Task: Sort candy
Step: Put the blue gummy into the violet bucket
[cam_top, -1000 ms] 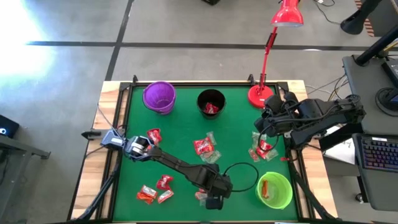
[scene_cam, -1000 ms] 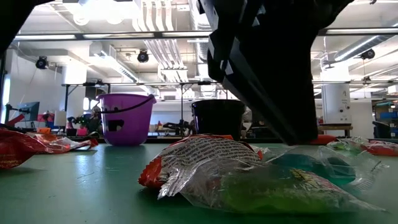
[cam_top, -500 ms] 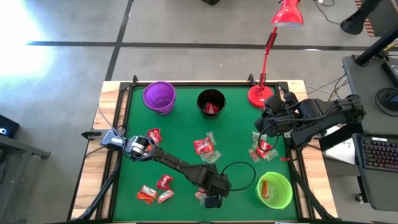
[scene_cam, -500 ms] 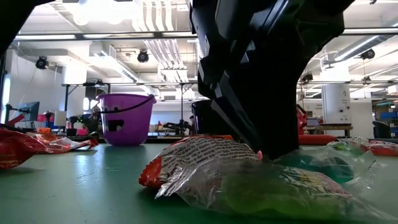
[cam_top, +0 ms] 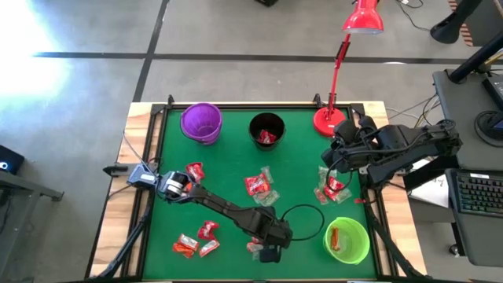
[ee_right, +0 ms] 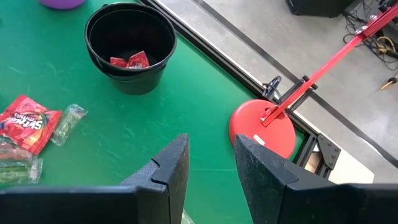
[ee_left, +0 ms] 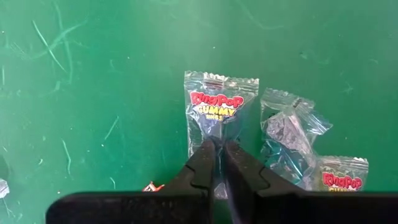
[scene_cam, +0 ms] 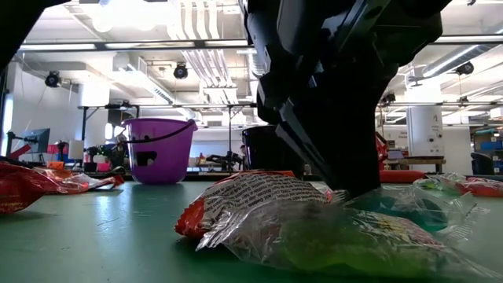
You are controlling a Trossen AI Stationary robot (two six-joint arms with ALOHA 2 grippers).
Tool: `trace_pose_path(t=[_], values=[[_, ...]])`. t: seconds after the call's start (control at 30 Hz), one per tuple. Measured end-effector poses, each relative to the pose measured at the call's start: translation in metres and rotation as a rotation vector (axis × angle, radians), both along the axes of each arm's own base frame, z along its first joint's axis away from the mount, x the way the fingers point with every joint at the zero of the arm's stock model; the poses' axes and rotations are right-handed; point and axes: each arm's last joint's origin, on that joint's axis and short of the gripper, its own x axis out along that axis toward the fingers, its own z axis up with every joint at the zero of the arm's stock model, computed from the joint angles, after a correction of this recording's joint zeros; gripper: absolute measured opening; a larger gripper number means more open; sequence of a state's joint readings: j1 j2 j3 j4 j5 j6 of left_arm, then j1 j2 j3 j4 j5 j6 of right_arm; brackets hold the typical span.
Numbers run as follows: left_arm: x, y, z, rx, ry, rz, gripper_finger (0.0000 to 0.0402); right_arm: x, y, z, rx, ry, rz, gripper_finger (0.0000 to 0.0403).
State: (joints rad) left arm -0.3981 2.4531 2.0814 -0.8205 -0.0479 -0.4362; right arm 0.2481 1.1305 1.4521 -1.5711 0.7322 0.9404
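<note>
Three cups stand on the green mat [cam_top: 228, 161] in the high view: a purple cup [cam_top: 201, 122], a black cup [cam_top: 266, 130] with red candy inside, and a green cup [cam_top: 346, 240] with an orange piece. Candy [cam_top: 258, 187] lies scattered over the mat. The left gripper [cam_top: 266, 250] is down at the mat's near edge; the right gripper [cam_top: 334, 169] waits by the red lamp base [cam_top: 328, 120].

Low view: the left gripper [scene_cam: 338, 185] presses on a clear packet [scene_cam: 330, 232].

Left wrist view: its fingers [ee_left: 202, 168] are pinched together on a Ring Pop packet [ee_left: 214, 112].

Right wrist view: the right gripper [ee_right: 211, 165] stands partly apart, holding nothing, near the black cup [ee_right: 129, 46].
</note>
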Motion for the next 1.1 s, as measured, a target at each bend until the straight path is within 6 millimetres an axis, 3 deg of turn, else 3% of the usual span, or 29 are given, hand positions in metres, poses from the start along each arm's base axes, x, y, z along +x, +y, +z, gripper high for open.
trace_pose_path(t=[0.17,0.5,1.1], values=[[0.003,0.002,0.015,0.005,-0.012,0.0,0.0001,-0.001,0.0,0.001,-0.003,0.002,0.009,0.0123],[-0.005,0.029,0.083,0.135,0.038,0.036,0.0,-0.017,-0.004,0.009,0.006,-0.047,0.017,0.0123],[-0.062,0.108,0.181,0.384,0.036,0.159,0.0,-0.038,-0.01,0.018,-0.024,-0.089,0.046,0.0123]])
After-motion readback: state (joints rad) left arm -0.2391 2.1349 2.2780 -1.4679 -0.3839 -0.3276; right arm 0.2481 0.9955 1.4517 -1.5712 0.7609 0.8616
